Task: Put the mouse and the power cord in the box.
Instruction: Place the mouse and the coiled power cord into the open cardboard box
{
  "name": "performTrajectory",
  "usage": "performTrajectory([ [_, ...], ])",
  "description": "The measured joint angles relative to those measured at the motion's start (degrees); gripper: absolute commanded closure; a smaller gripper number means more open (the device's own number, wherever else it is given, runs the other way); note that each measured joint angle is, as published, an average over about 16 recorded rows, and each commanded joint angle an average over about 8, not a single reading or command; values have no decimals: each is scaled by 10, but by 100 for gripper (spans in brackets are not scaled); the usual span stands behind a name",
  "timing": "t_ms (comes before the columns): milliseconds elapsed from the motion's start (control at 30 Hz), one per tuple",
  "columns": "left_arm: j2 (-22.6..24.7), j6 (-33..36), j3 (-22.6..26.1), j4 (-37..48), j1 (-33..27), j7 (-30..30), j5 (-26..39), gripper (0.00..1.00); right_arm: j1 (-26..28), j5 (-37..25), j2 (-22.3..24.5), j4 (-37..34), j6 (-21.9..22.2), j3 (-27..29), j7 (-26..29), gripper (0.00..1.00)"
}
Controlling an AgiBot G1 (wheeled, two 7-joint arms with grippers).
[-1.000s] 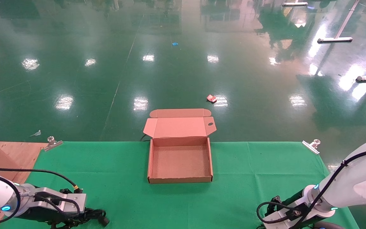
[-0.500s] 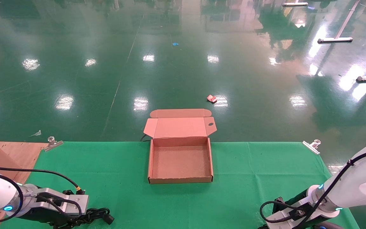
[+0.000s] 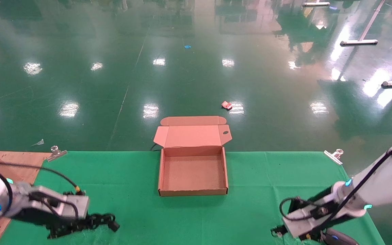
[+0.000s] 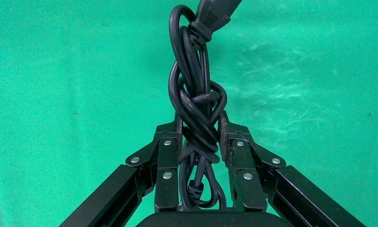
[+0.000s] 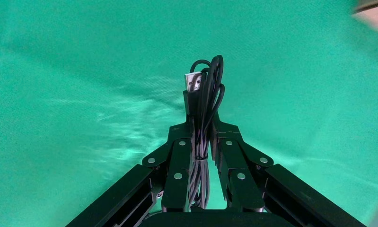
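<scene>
The left gripper [image 3: 80, 227] is rising from the near left of the cloth [image 3: 131, 190], carrying the power cord [image 3: 95, 223] higher than a second ago. The right gripper [image 3: 293, 234] is lifting too and edging inward, the mouse [image 3: 339, 238], probably hanging by its cable [image 5: 203, 109], now showing beneath it.

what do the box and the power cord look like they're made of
The box: brown cardboard, matte, going by its folded flaps and raw edges. The power cord, clamped in the left gripper: thick black cable with a smooth, slightly shiny jacket, probably rubber or PVC, since it bends into tight loops.
</scene>
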Motion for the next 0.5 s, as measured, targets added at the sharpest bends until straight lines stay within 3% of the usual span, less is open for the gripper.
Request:
performTrajectory([
  [500,33,127,3,-111,-161,-60,5,100,160,29,-2,32,-103,20,36,100],
])
